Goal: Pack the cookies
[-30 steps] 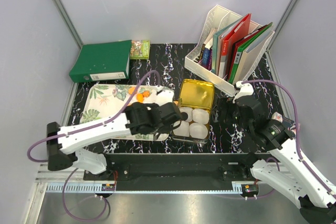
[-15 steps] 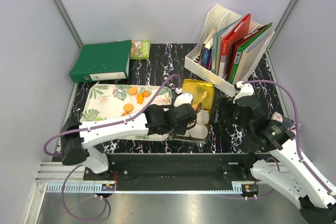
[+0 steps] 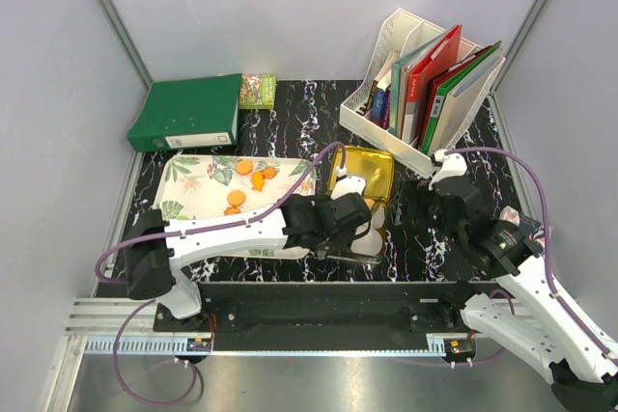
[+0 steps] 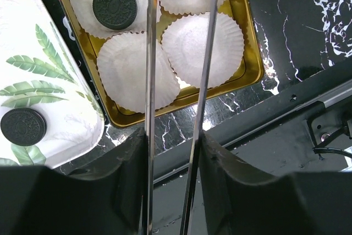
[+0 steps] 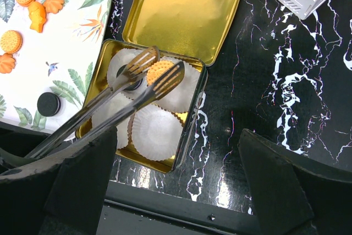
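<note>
- Resting between the tips of the tongs (image 5: 110, 103), an orange cookie (image 5: 160, 70) sits over the far right paper cup of the gold tin (image 5: 192, 108); you cannot tell whether it is pinched.
- A black cookie (image 4: 114, 6) lies in the far left cup.
- More cookies (image 5: 11, 41) lie on the leaf-print tray (image 5: 71, 53), just beside the tin's left edge.
- Your left gripper (image 4: 175, 141) clamps the tongs.
- Your right gripper (image 3: 413, 205) hangs spread wide over bare marble table (image 5: 286, 97) right of the tin.

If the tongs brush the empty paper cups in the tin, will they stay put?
Probably not. The paper cups look thin and pleated, so likely light and floppy; the tongs could crumple or drag one. Their edges overlap, so one may shift its neighbour. The tin walls should contain them.
</note>
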Controlling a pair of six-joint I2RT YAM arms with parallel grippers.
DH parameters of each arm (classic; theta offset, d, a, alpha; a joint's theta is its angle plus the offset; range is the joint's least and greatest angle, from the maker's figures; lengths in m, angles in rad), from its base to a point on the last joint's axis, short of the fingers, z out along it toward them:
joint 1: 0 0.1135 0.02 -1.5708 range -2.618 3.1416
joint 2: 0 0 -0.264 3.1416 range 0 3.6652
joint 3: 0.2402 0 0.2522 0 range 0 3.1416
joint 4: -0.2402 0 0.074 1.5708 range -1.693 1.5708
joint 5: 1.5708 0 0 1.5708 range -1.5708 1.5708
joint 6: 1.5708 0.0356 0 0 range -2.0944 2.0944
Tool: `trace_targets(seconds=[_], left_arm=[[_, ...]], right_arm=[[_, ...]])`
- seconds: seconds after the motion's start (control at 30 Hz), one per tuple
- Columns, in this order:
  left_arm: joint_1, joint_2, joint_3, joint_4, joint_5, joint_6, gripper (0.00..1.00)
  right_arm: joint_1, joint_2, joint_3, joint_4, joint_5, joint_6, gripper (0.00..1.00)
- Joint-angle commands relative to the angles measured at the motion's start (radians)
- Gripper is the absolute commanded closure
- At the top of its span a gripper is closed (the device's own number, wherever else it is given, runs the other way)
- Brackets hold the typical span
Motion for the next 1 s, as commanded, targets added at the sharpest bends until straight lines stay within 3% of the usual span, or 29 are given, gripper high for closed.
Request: trace_targets(seconds=[0.0,0.2,0.37,0.63,0.77,0.97], left_arm=[[-0.006,-0.006,0.036,0.051,0.002,0.011,0.52],[-0.008,-0.029,0.027,0.049,-0.018,0.006,0.46],[-0.014,-0.121,0.006,-0.009,-0.056,-0.029,0.48],[-0.014,-0.464,-0.167,-0.297,-0.203,-0.237,0.49],[-0.014,-0.555,-0.255,-0.411,-0.193,-0.346,0.50],[-0.034,-0.601,-0.347,-0.440,-0.147,-0.431,0.50]], right_arm=[[-0.003,0.000,0.001,0.025,0.021,-0.004,0.00],[-0.003,0.003,0.001,0.023,0.020,-0.002,0.00],[-0.003,-0.005,0.001,0.022,0.018,-0.004,0.00],[-0.003,0.002,-0.001,0.026,0.008,-0.005,0.00],[-0.003,0.014,-0.006,0.037,-0.011,-0.005,0.00],[-0.003,0.015,-0.007,0.043,-0.020,-0.008,0.00]])
